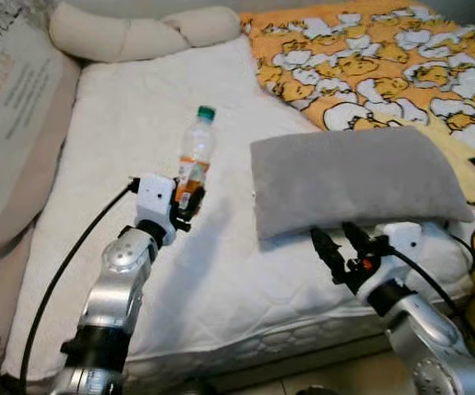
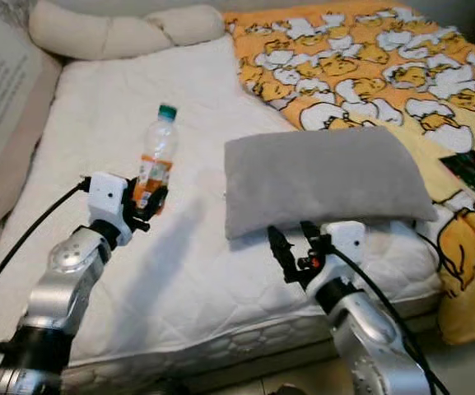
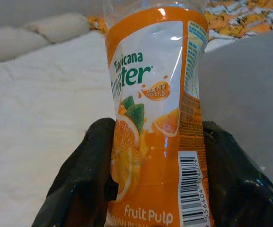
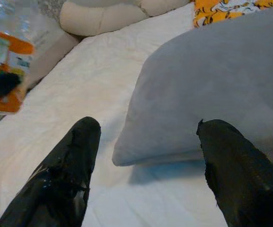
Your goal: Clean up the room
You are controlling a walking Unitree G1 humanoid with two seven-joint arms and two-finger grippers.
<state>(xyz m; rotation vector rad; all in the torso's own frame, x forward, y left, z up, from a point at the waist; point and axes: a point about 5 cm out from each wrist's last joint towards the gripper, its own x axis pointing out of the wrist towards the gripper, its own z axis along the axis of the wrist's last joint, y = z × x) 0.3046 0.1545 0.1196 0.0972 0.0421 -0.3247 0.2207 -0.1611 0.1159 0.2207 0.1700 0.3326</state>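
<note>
A white bed [image 1: 138,164] holds a grey pillow [image 1: 352,177]. The left hand [image 1: 186,197] squeezes a bottle [image 1: 194,152] standing tall, green cap up. Its wrist view shows the orange label. The right hand [image 4: 145,165] is open, facing the pillow.

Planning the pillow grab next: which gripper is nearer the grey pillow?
Right. The right gripper hangs open just before the grey pillow's near edge; the left gripper holds the juice bottle off to its side.
</note>
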